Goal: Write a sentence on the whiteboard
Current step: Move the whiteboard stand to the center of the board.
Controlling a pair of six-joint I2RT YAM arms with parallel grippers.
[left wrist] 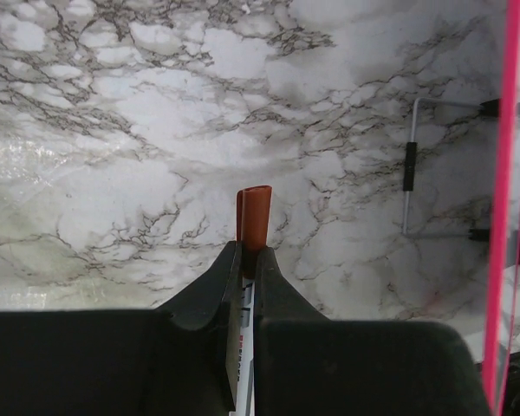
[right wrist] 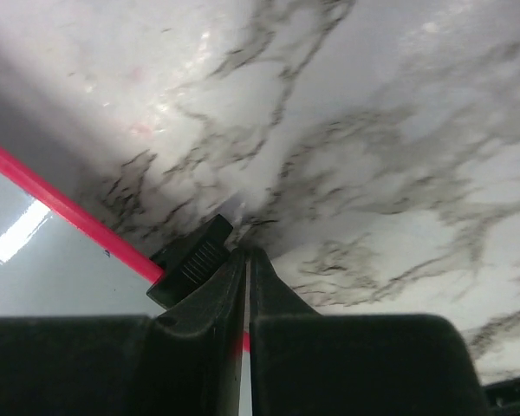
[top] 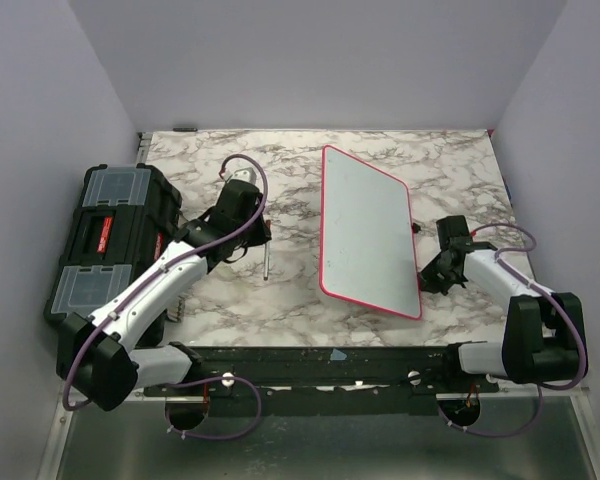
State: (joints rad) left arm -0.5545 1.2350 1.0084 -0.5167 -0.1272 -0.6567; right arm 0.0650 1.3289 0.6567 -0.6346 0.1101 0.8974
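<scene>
Marble-patterned table [top: 290, 295] carries a black toolbox [top: 115, 235] at its left edge. The whiteboard [top: 365, 235], red-pink frame, is set skewed right of centre, between the two arms and well apart from the toolbox. Left gripper [left wrist: 250, 260] sits over bare marble between toolbox and board, fingers clamped on a marker [left wrist: 253, 217] whose orange-red end sticks out past the tips; right gripper [right wrist: 247, 258] is at the board's right edge beside a small black ribbed tab [right wrist: 195, 260], jaws pressed together, and whether they nip the frame cannot be told.
</scene>
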